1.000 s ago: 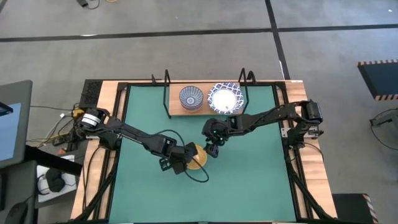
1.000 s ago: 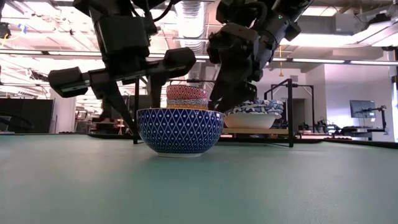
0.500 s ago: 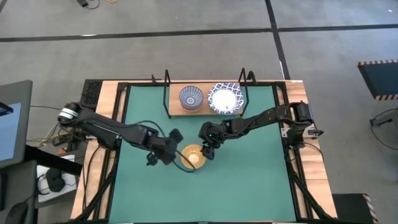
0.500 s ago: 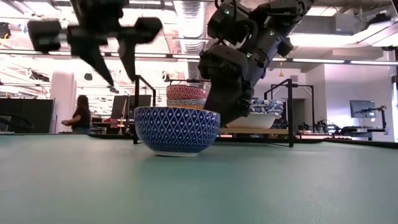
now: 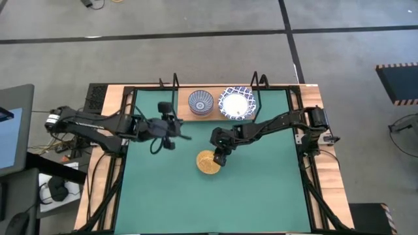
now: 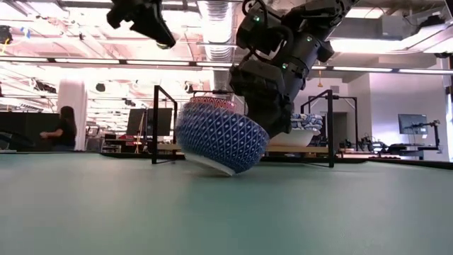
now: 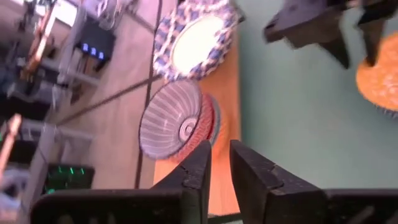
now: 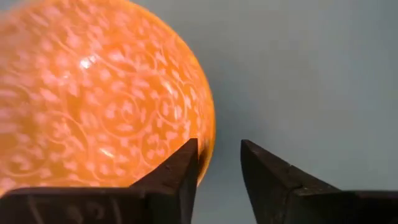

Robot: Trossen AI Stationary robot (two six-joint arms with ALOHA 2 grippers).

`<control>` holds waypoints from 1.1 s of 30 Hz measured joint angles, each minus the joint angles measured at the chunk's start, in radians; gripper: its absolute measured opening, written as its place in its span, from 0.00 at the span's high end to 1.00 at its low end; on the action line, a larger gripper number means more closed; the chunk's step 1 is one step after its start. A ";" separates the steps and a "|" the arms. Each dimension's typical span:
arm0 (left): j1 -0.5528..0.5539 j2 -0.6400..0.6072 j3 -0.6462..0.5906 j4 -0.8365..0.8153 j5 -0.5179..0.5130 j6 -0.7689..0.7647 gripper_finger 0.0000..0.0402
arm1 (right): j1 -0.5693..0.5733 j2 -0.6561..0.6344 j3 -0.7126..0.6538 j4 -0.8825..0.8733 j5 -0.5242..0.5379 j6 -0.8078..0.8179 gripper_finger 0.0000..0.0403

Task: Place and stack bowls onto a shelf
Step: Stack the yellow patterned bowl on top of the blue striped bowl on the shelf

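The bowl (image 5: 208, 162) in play is orange-yellow inside and blue lattice outside (image 6: 221, 138). It sits tilted on the green mat near the table's middle. My right gripper (image 5: 219, 158) is at its right rim, closing on it. My left gripper (image 5: 177, 132) hangs high over the mat, left of the shelf, fingers nearly together (image 7: 221, 163) with nothing between them. The shelf (image 5: 215, 116) is a wooden board at the far edge. It carries a stack topped by a grey-blue ribbed bowl (image 5: 201, 102) and, to its right, a white bowl with a blue lattice rim (image 5: 235, 103). My right gripper has the bowl's rim (image 8: 207, 146) between its fingers, one finger inside over the orange wall (image 8: 180, 171) and one outside over the mat. The fingers come from above, slanting in from the table's right. The bowl is tipped (image 6: 221, 138); whether its underside touches the mat I cannot tell.
The shelf's black wire posts (image 5: 175, 81) (image 5: 257, 79) rise at its two ends. A black frame (image 5: 307, 140) runs along the table's sides. Open green mat (image 5: 261, 196) lies near and right of the bowl. A person (image 6: 62, 127) sits far back in the room.
My left gripper has left the bowl, risen, and gone toward the table's far left, drawing its fingers nearly together. My right gripper has begun closing on the bowl's right rim. The bowl, which stood level, is now tipped and has shifted slightly right.
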State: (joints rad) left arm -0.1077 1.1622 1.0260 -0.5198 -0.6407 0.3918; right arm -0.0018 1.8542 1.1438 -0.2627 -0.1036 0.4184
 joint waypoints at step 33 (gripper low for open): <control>0.069 -0.218 -0.148 0.197 -0.205 -0.205 1.00 | 0.003 -0.002 -0.001 0.012 0.025 -0.015 0.94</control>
State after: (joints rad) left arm -0.0388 0.9443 0.8776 -0.3225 -0.8459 0.1864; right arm 0.0007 1.8523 1.1423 -0.2504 -0.0784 0.4035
